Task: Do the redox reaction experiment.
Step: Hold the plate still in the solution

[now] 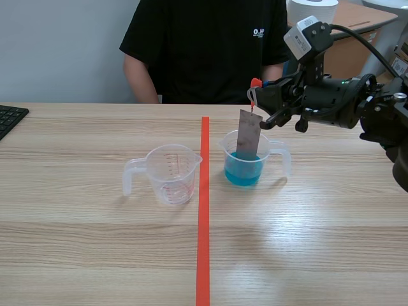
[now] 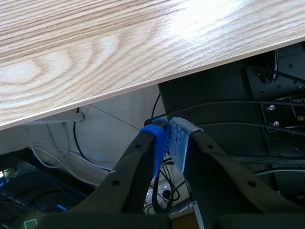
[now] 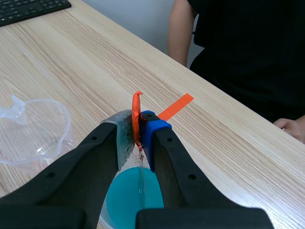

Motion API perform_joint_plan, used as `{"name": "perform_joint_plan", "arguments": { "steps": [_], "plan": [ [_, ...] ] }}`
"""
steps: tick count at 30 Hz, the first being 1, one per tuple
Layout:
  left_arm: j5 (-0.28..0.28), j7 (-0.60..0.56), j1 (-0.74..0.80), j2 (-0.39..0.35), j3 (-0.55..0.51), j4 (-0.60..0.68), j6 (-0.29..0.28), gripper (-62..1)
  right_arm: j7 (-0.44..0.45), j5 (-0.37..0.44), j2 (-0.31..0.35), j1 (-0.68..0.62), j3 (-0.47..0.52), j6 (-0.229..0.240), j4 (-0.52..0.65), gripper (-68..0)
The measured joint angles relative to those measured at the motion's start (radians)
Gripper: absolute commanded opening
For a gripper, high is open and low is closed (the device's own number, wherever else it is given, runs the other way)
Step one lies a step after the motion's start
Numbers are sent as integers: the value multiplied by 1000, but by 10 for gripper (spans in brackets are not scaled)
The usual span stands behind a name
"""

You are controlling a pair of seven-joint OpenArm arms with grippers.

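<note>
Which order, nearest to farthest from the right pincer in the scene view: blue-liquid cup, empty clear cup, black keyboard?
1. Clear plastic cup of blue liquid, under the right pincer and its orange clip.
2. Empty clear plastic cup, left of the tape line.
3. Black keyboard, far left.

The table is pale wood grain with a soft sheen. The empty cup and the blue-filled cup are clear, smooth plastic. The strip is dull, blotchy grey metal. The orange clip pinched in my right gripper looks like glossy plastic.
</note>
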Motion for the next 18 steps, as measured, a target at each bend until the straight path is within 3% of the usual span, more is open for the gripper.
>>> {"name": "perform_joint_plan", "arguments": {
  "steps": [9,18],
  "plan": [
    [0,0,9,0,0,0,0,-562,-23,-3,0,0,0,0,17,-660],
    [0,0,36,0,0,0,0,-562,-56,-5,32,-6,0,0,144,-660]
  ]
}}
